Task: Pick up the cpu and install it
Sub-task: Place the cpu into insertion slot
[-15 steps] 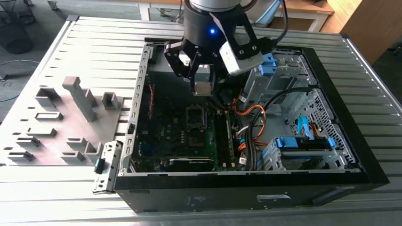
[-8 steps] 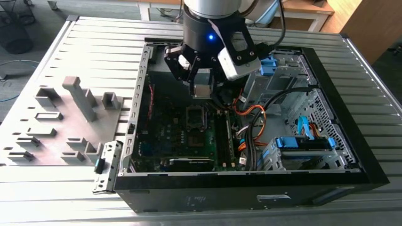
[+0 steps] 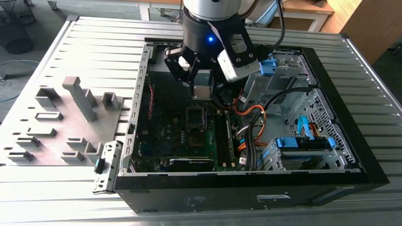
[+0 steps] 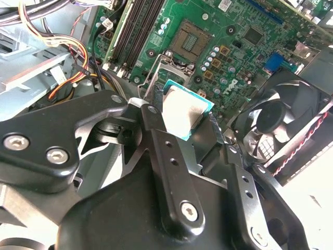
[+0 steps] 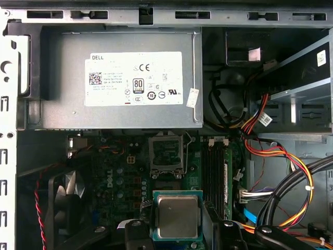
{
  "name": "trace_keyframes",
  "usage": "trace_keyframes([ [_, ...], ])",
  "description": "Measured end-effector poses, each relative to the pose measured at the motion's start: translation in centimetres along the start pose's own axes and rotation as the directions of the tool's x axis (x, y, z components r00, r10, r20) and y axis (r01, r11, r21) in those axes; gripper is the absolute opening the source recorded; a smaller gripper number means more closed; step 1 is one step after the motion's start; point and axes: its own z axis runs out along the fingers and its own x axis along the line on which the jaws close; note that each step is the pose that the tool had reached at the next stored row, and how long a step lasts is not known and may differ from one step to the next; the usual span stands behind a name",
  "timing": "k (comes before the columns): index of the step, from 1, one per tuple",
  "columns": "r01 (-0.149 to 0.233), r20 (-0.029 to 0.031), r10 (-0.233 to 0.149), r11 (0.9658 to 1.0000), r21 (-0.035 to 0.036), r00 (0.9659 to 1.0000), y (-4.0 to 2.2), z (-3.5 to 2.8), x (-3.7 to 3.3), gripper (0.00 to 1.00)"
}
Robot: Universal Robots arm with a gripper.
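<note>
My gripper [image 3: 201, 90] is shut on the cpu [image 3: 201, 92], a small square chip with a silver top. It hangs inside the open computer case, above the motherboard [image 3: 179, 136]. In both wrist views the cpu [image 4: 183, 112] [image 5: 177, 216] sits between two black fingers [image 4: 156, 138] [image 5: 136, 232]. The open socket [image 5: 166, 153] [image 4: 190, 42], its metal frame lifted, lies on the green board a short way from the chip, and nothing is in it. In the exterior view the socket [image 3: 196, 117] is below the gripper.
A grey power supply [image 5: 119, 78] fills one end of the case. A black fan [image 4: 281, 122], memory slots [image 5: 216, 172] and bundled cables [image 3: 251, 115] flank the socket. Blue drive brackets [image 3: 304, 143] sit at the exterior view's right. Grey fixture blocks [image 3: 69, 117] stand outside at its left.
</note>
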Motion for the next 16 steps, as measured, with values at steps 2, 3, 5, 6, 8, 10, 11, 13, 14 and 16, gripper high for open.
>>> trace_keyframes([
  [2, 0.0, 0.0, 0.0, 1.0, 0.0, 1.0, 0.0, 0.0, 0.0, 0.47],
  [3, 0.0, 0.0, 0.0, 1.0, -0.0001, 1.0, 0.0, 0.01, 0.0, 0.47],
  [5, 0.0, 0.0, 0.0, 1.0, -0.0001, 1.0, 0.0, 0.01, 0.0, 0.47],
  [6, 0.0, 0.0, 0.0, 1.0, 0.0, 1.0, 0.0, 0.01, 0.0, 0.47],
  [8, 0.0, 0.0, 0.0, 1.0, -0.0001, 1.0, 0.0, 0.01, 0.0, 0.47],
  [10, 0.0, 0.0003, 0.0, 1.0, -0.0006, 1.0, -0.01, 0.17, 0.05, 0.47],
  [11, 0.0, 0.0002, 0.0, 1.0, -0.0002, 1.0, -0.01, 0.29, 0.11, 0.47],
  [13, 0.0, 0.0001, 0.0, 1.0, 0.0, 1.0, -0.05, 0.63, 0.18, 0.47],
  [14, 0.0, 0.0002, 0.0, 1.0, -0.0002, 1.0, -0.09, 0.81, 0.21, 0.47],
  [16, 0.0, 0.0002, 0.0, 1.0, -0.0001, 1.0, -0.24, 1.17, 0.27, 0.47],
])
